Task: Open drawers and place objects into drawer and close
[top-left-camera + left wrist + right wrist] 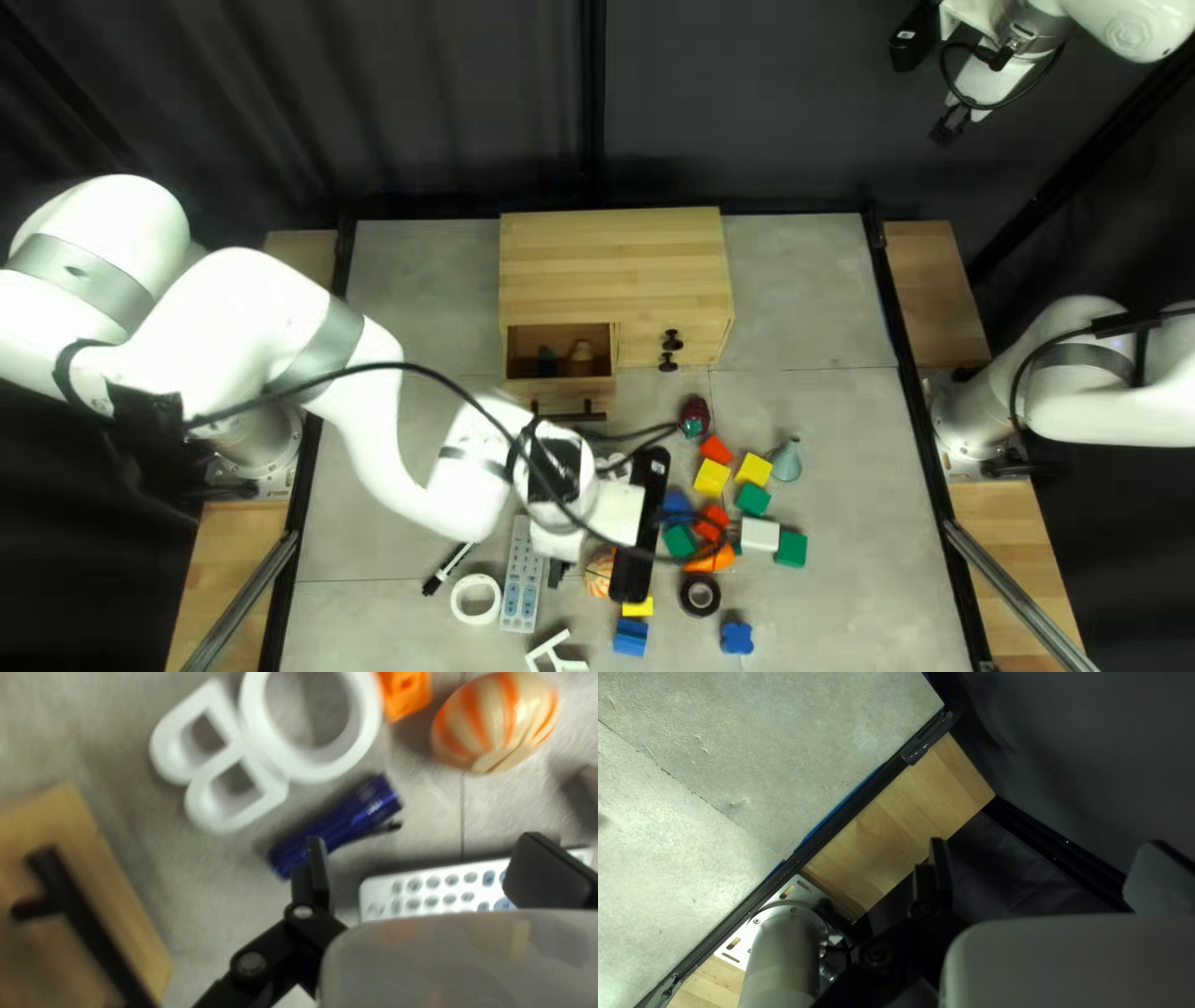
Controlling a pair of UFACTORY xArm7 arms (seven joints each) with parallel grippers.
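Going straight down, my left gripper (425, 849), fingers wide, might bump the blue flashlight (346, 816), because one finger is over its end. The drawer (575, 388) is open. My right gripper (1042, 858) is wide too.

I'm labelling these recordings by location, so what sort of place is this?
Probably a robotics lab: my left arm and right arm flank a table, a dark curtain hangs behind it, and colored blocks lie near a wooden drawer unit.
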